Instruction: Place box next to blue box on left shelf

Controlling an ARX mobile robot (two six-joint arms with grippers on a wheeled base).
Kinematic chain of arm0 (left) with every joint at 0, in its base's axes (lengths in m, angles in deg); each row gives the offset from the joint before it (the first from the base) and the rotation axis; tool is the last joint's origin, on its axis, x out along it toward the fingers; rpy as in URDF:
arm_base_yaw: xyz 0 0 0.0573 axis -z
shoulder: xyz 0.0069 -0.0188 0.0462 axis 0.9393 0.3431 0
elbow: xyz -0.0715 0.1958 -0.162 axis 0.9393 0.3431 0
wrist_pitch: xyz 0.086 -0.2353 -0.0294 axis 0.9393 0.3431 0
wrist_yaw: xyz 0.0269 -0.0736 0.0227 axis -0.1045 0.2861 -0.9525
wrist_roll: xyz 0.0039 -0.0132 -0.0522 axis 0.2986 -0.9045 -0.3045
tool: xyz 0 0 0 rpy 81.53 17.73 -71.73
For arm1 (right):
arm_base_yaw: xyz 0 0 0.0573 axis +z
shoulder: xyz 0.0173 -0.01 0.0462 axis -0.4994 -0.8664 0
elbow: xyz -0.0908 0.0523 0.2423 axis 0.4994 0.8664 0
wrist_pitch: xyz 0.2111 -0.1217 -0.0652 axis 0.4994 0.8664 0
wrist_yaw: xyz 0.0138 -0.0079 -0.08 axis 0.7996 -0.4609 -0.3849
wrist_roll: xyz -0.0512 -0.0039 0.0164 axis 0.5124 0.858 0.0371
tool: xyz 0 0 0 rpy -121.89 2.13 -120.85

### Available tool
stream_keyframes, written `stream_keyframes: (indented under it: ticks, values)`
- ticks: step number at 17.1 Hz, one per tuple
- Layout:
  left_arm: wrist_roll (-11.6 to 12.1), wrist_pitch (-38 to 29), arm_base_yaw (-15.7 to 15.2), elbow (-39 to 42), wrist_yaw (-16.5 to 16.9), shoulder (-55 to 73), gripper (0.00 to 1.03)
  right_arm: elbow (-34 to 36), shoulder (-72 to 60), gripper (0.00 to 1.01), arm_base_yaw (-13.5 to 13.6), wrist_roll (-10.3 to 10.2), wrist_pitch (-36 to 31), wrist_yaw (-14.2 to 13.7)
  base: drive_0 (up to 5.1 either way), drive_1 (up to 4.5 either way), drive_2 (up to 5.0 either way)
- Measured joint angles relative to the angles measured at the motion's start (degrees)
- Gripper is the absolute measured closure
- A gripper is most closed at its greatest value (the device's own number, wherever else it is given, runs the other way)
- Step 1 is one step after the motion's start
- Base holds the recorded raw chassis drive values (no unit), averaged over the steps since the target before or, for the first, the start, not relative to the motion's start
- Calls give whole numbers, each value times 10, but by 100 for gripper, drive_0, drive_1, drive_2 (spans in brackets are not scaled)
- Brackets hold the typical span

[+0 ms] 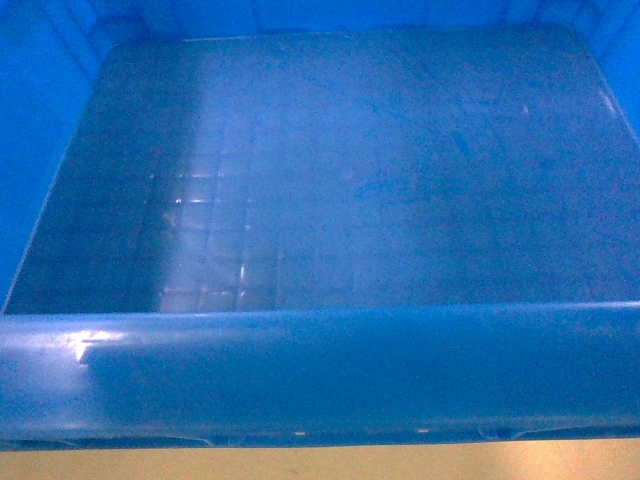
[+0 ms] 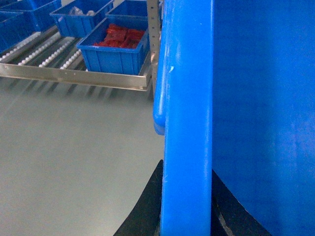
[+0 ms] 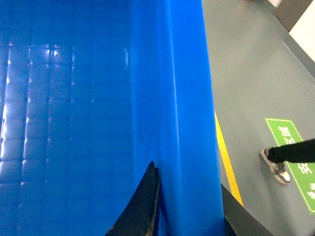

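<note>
The box is a big bright-blue crate that fills the head view, its gridded floor empty and its near rim across the bottom. My left gripper is shut on the box's left rim, one black finger on each side of it. My right gripper is shut on the right rim the same way. In the left wrist view the left shelf, with rows of white rollers, lies ahead at the upper left. A blue box holding red items sits at its front right.
More blue bins stand further back on the shelf. A perforated metal post rises beside the shelf's right end. Grey floor lies under the shelf. On the right a yellow floor line, green marking and a person's shoe.
</note>
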Motion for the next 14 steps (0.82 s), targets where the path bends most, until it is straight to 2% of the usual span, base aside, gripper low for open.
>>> stream_keyframes:
  ticks: [14]
  values:
    - [0,1,0,0,0,1,92,0,0,85,0,0,1,0,4,413,-406]
